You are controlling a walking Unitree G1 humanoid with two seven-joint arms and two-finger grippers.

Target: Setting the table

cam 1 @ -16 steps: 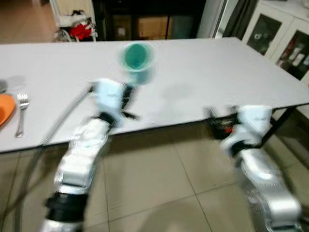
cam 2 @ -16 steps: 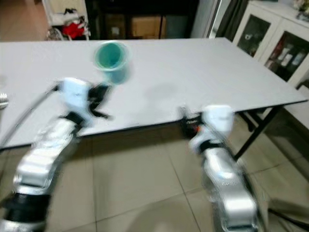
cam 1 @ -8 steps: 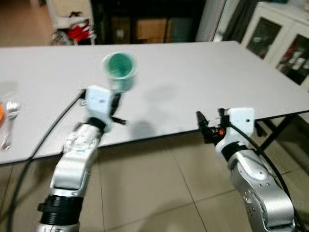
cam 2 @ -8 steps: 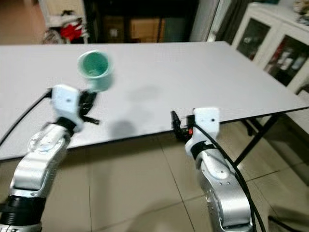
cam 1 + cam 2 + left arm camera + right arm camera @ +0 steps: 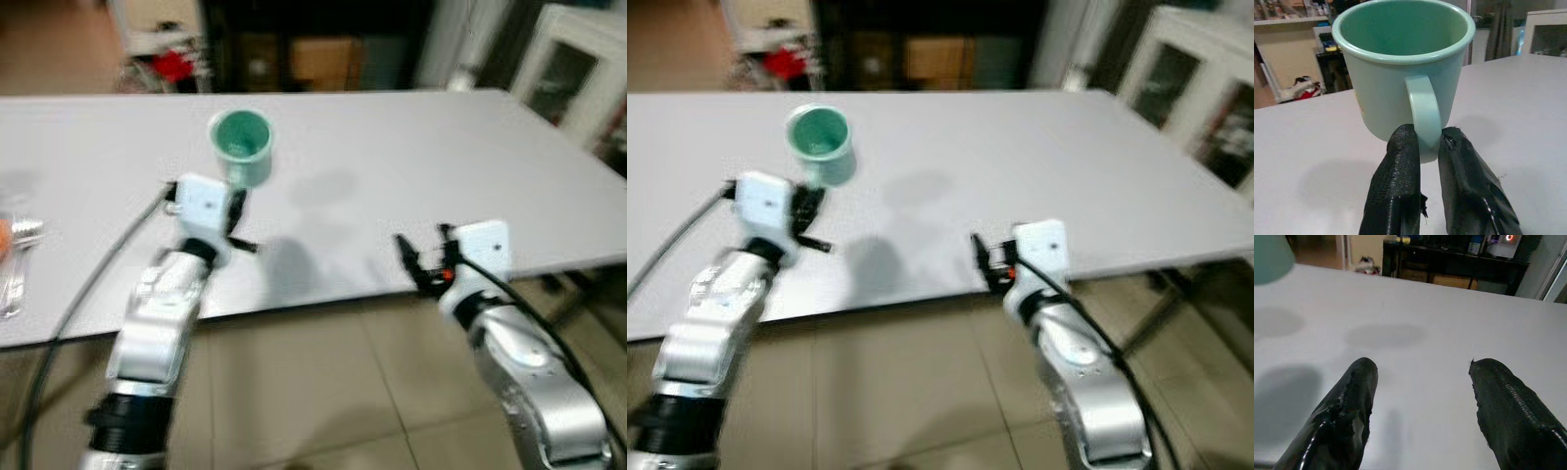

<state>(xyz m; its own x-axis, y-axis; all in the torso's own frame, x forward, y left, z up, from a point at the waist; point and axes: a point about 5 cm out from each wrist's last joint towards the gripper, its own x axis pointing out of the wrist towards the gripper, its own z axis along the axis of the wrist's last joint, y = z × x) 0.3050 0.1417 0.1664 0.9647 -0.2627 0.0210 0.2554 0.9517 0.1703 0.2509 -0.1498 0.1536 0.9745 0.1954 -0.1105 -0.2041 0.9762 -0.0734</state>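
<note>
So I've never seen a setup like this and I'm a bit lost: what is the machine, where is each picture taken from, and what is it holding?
It is a humanoid robot with two silver arms. Two pictures come from cameras in its head, looking down at a grey table. The other two come from cameras on its wrists.

The left gripper pinches the handle of a green mug, carrying it upright above the table. The right gripper holds nothing; its jaws stand apart over the near edge.

At the far left, blurred, lie an orange plate and what looks like a fork.
</note>
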